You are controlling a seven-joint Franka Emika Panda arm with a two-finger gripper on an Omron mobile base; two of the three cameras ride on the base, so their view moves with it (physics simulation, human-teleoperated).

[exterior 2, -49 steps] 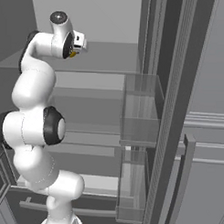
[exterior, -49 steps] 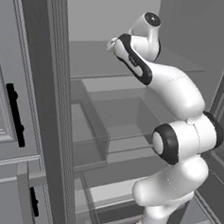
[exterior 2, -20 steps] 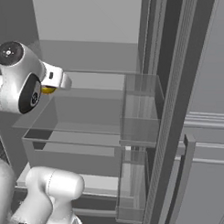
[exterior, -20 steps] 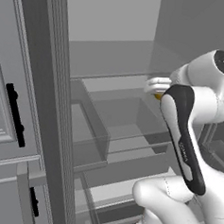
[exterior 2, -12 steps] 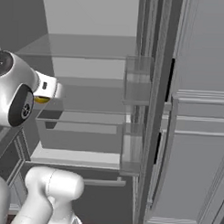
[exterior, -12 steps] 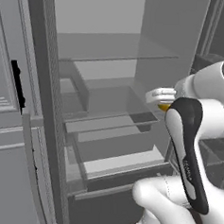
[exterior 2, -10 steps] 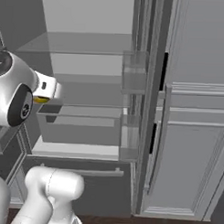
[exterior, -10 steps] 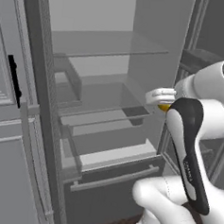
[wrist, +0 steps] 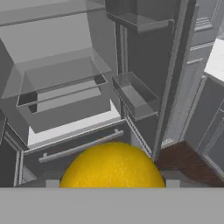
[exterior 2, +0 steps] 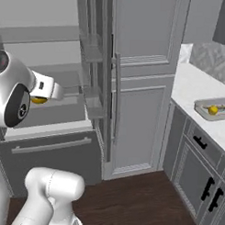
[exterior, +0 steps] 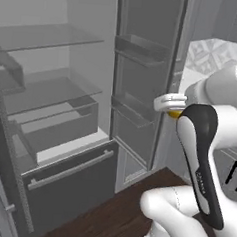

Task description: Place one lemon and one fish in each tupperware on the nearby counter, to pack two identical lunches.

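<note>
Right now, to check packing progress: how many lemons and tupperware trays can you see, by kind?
Round bright-yellow lemons: 2, one in the gripper, one in the tray.
Shallow light-grey plastic tupperware tray: 1, on the white marble-look counter.
Total: 3.

1. The white arm is folded high, elbow bent, wrist well above the shoulder.
2. The gripper (exterior: 174, 112) is closed on a lemon (wrist: 112, 165) held between its fingers.
</note>
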